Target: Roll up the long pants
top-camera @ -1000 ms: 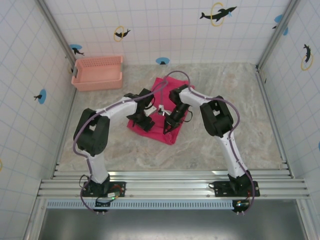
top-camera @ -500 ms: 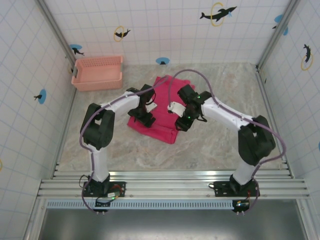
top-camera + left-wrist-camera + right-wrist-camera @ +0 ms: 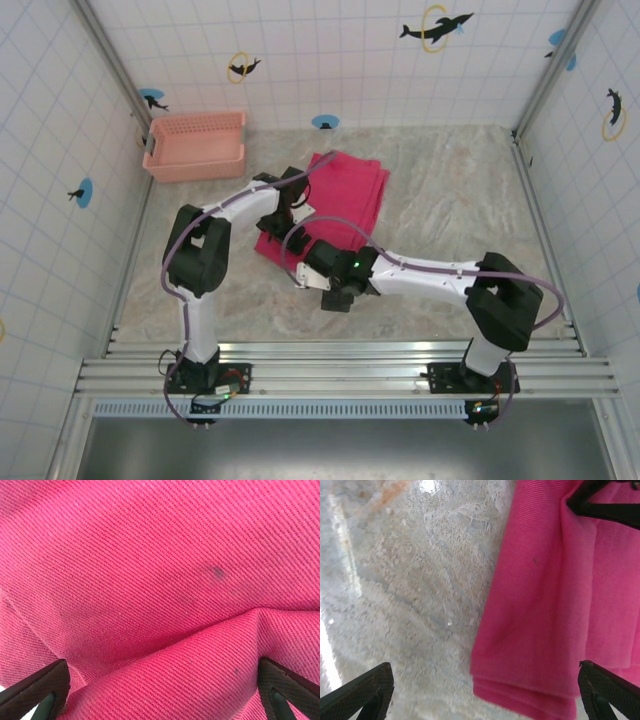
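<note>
The long pants [image 3: 345,195] lie folded into a magenta pad at mid-table. My left gripper [image 3: 292,207] is low over the pad's left part. In the left wrist view it [image 3: 160,692] is open, its fingertips [image 3: 42,692] wide apart, and a raised fold of the pants [image 3: 165,680] runs between them. My right gripper [image 3: 312,275] is at the pad's near edge and open. In the right wrist view, a layered corner of the pants [image 3: 540,645] lies between the spread jaws of the right gripper [image 3: 485,697], with bare table to its left.
A salmon-pink mesh basket [image 3: 195,145] stands at the back left by the wall. The marbled tabletop [image 3: 460,200] is bare to the right of the pants. Tiled walls enclose three sides. A dark finger of the other gripper [image 3: 600,502] reaches onto the cloth.
My right arm swung off the pants' right side and down to their near edge, uncovering the far part. The left gripper stayed over the pants' left part.
</note>
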You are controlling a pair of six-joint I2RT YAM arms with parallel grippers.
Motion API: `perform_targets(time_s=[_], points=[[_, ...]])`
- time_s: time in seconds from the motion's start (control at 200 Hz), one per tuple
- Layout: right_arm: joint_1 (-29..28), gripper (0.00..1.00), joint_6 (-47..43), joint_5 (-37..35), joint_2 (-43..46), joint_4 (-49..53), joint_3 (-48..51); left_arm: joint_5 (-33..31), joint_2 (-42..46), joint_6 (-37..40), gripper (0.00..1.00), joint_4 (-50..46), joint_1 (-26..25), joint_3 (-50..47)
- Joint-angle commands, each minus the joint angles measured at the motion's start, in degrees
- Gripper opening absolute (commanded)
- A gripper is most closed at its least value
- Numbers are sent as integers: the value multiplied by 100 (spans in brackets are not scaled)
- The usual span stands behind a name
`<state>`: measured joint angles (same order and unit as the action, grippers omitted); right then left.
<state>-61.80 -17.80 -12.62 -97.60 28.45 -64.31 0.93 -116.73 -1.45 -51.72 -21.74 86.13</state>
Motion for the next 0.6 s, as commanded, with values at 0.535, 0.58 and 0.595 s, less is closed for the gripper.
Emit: perform_targets(time_s=[0.535,0.58,0.595], points=[[-267,75,133,-1530,-2095,-448,-784,-207,-368,361,97,-79,77,139],[-230,66,97,-1550,-2163,-411,-785,-203,-366,406,97,-117,64,162],[-225,64,81,-1561,-2183,-404,-788,-209,-368,415,97,-129,81,174]])
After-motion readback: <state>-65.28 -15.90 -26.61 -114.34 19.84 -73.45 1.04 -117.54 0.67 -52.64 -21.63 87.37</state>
